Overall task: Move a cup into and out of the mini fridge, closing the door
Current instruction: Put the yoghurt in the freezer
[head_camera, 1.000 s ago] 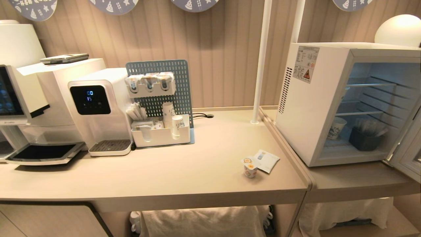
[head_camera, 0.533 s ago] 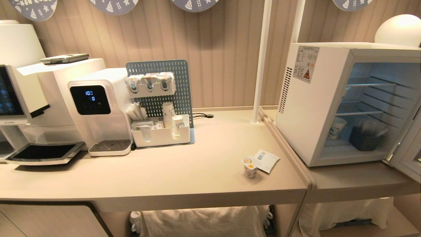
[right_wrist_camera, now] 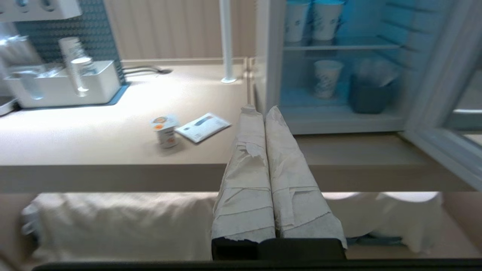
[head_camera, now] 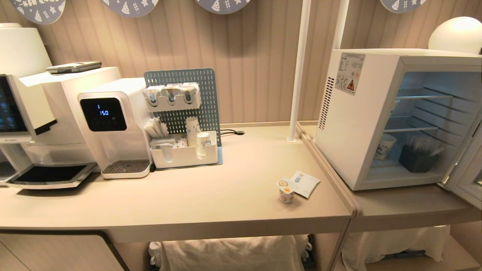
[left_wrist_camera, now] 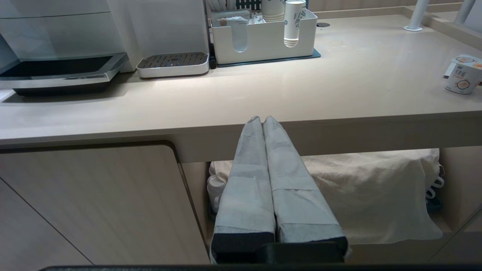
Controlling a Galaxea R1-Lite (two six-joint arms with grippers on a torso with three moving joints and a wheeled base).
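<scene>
The cup (head_camera: 286,192), small and white with an orange label and foil lid, stands on the beige counter near its front right corner, also seen as the cup (right_wrist_camera: 164,131) and the cup (left_wrist_camera: 464,75). The white mini fridge (head_camera: 350,124) sits to the right with its door (head_camera: 465,177) swung open at the far right. My right gripper (right_wrist_camera: 260,109) is shut and empty, in front of the counter edge, to the right of the cup and pointing toward the fridge. My left gripper (left_wrist_camera: 262,119) is shut and empty, low before the counter edge. Neither arm shows in the head view.
A flat paper packet (head_camera: 304,183) lies touching the cup's far side. Inside the fridge stand a paper cup (head_camera: 385,146) and a dark bin (head_camera: 416,160). A white organiser tray (head_camera: 184,154), a drinks machine (head_camera: 113,124) and a white pole (head_camera: 297,71) stand behind.
Nothing on the counter has moved; only the drinks machine's display digits have changed. No arm has come into the head view.
</scene>
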